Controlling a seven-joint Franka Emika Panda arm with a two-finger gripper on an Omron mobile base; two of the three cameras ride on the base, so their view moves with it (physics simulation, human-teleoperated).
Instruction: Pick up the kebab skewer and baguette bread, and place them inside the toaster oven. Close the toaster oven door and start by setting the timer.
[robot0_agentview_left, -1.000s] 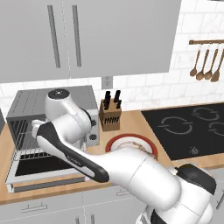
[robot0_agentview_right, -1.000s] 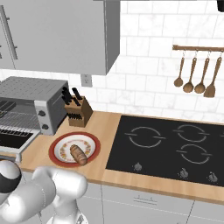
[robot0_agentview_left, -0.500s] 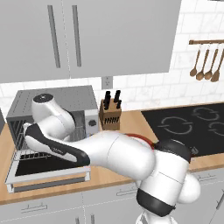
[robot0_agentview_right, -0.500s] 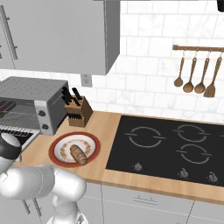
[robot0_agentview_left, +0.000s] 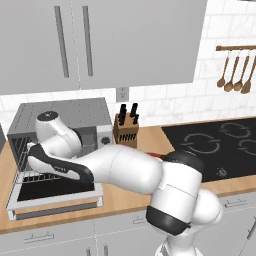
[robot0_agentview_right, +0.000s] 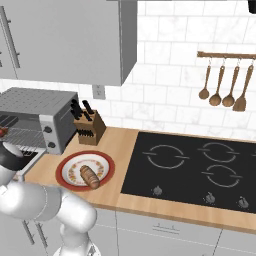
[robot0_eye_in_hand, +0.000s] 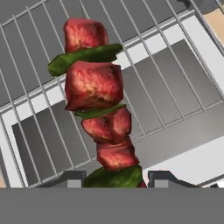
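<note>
My gripper (robot0_eye_in_hand: 116, 181) is shut on the kebab skewer (robot0_eye_in_hand: 94, 85), whose red meat chunks and green pieces stand up between the two fingertips (robot0_eye_in_hand: 72, 178). Behind the skewer lies the wire rack (robot0_eye_in_hand: 175, 65) of the toaster oven (robot0_agentview_left: 65, 120). The arm reaches into the oven's mouth over the toaster oven door (robot0_agentview_left: 55, 205), which hangs open and flat. The baguette bread (robot0_agentview_right: 90, 176) lies on the red-rimmed plate (robot0_agentview_right: 65, 175) to the right of the toaster oven (robot0_agentview_right: 35, 107), whose two knobs (robot0_agentview_right: 48, 136) face front.
A knife block (robot0_agentview_right: 89, 127) stands between the oven and the black stove top (robot0_agentview_right: 200, 165). Wooden utensils (robot0_agentview_right: 222, 85) hang on the wall at the right. Cabinets hang above the oven. My own arm fills the space in front of the oven in the left base view.
The arm has pushed further into the open oven with the skewer in its grip. The baguette has stayed on the plate.
</note>
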